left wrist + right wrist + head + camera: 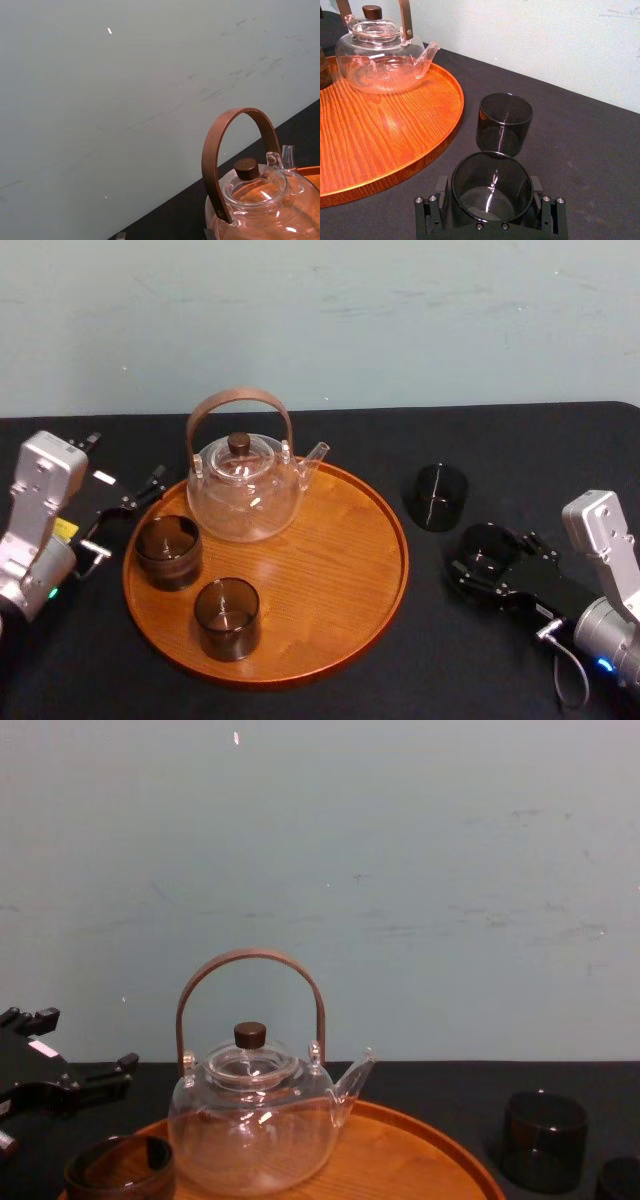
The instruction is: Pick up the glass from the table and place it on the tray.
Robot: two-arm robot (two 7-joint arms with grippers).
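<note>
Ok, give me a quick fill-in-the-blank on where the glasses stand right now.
The tray holds the teapot and ___ glasses.
The right pincer is open around one glass; a free glass stands on the ___ beside it.
The left pincer sits at the tray's ___ side.
Missing: two; table; left.

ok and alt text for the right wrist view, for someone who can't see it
The right gripper has a dark smoky glass between its open fingers, close to the camera. Beyond it a second dark glass stands on the black table, next to a round orange wooden tray carrying a clear glass teapot.
</note>
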